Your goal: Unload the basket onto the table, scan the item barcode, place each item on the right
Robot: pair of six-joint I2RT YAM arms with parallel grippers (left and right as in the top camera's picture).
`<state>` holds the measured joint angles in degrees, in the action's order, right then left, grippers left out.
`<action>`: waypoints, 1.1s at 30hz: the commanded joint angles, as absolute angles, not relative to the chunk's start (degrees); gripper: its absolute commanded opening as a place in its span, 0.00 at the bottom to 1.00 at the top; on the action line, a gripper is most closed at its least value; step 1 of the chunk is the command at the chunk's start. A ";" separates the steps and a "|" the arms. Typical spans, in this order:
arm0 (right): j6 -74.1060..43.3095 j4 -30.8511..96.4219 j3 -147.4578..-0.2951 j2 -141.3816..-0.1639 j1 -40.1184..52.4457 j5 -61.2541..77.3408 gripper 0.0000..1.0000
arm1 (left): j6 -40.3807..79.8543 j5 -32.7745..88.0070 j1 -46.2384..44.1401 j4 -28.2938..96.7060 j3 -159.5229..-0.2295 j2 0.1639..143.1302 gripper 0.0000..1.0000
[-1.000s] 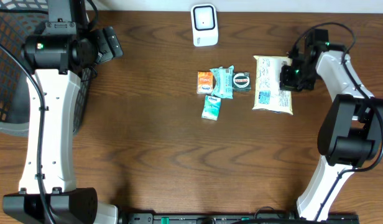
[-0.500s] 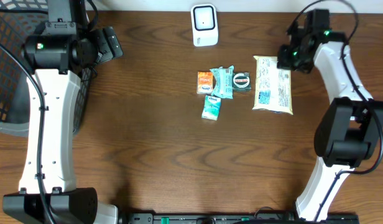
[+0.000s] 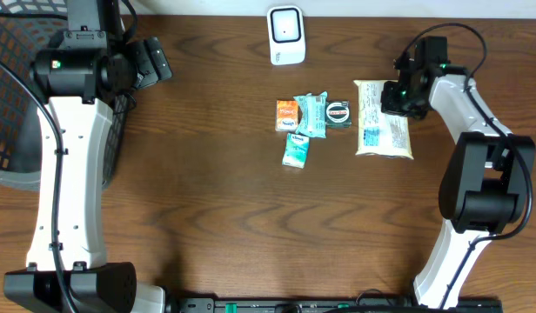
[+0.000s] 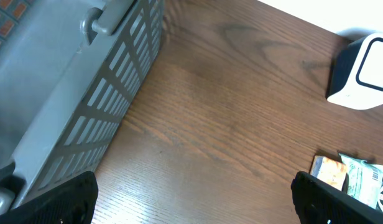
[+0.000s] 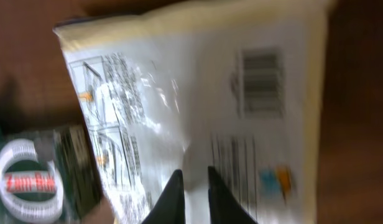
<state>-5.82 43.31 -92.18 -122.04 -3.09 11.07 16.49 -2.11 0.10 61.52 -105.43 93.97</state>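
Observation:
A cream snack bag (image 3: pixel 381 135) lies flat at the right of the table, printed back up, and its barcode (image 5: pixel 261 84) shows in the right wrist view. My right gripper (image 3: pixel 391 103) hovers over the bag's upper part. Its fingers (image 5: pixel 193 171) stand almost together with only a thin slit between them, close above the bag (image 5: pixel 241 124), and grip nothing that I can see. The white scanner (image 3: pixel 285 35) stands at the back centre. My left gripper (image 3: pixel 155 61) is far left and wide open (image 4: pixel 193 193) over bare wood.
Mid-table lie an orange packet (image 3: pixel 287 115), a teal pouch (image 3: pixel 311 113), a small dark-green box with a round label and a small teal pack (image 3: pixel 296 149). The box (image 5: pixel 27 180) is just left of the bag. A dark mesh basket (image 3: pixel 11 78) fills the left edge.
My right gripper swung from the bag's right side up past its top corner, then back down onto its upper part. The bag shifted slightly. The left arm has not moved.

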 commanded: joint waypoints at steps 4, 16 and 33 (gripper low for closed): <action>-6.61 57.78 -100.16 -119.04 -3.27 9.56 0.13 | 16.60 -3.05 0.03 61.67 -105.60 94.00 0.98; -6.85 51.94 -83.24 -119.20 -2.15 9.54 0.14 | 16.60 -3.05 0.05 61.67 -105.60 94.00 0.98; -6.83 69.43 -106.37 -118.32 -5.65 11.49 0.31 | 16.60 -3.05 0.03 61.67 -105.60 94.00 0.98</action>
